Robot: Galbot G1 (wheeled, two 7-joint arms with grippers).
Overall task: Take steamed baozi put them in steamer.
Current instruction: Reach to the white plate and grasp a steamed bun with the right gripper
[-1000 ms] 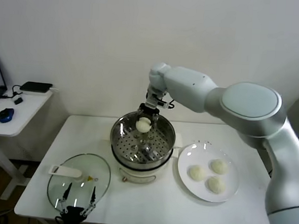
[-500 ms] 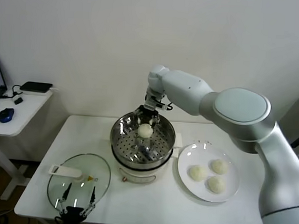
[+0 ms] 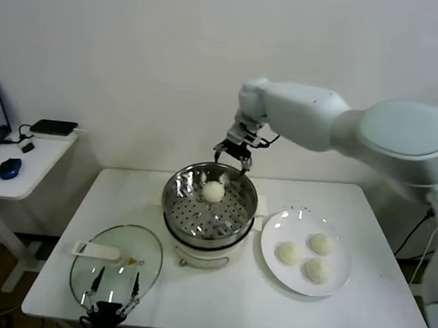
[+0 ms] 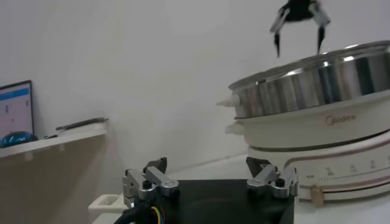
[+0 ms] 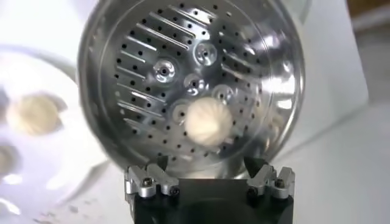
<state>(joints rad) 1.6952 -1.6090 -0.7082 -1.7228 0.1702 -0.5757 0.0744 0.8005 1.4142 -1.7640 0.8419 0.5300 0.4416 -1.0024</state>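
Observation:
One cream-white baozi [image 3: 213,191] lies in the shiny perforated steamer [image 3: 179,206] on its white pot base. It shows in the right wrist view [image 5: 208,122] on the steamer's holed bottom [image 5: 152,91]. Three more baozi [image 3: 305,255] sit on the white plate [image 3: 275,225] to the right. My right gripper [image 3: 233,158] hovers open and empty above the steamer's far rim, clear of the bun. My left gripper [image 3: 110,297] is open and parked low at the table's front edge, by the glass lid. The steamer's side [image 4: 317,91] and the right gripper [image 4: 298,27] show in the left wrist view.
A flat glass lid [image 3: 116,265] with a white handle lies at the front left of the white table [image 3: 374,307]. A side table [image 3: 26,163] with a mouse, a laptop and a black device stands at the far left. A wall is close behind.
My right gripper has let go of the baozi, which now rests in the steamer. The gripper has opened, risen and moved right, above the far rim.

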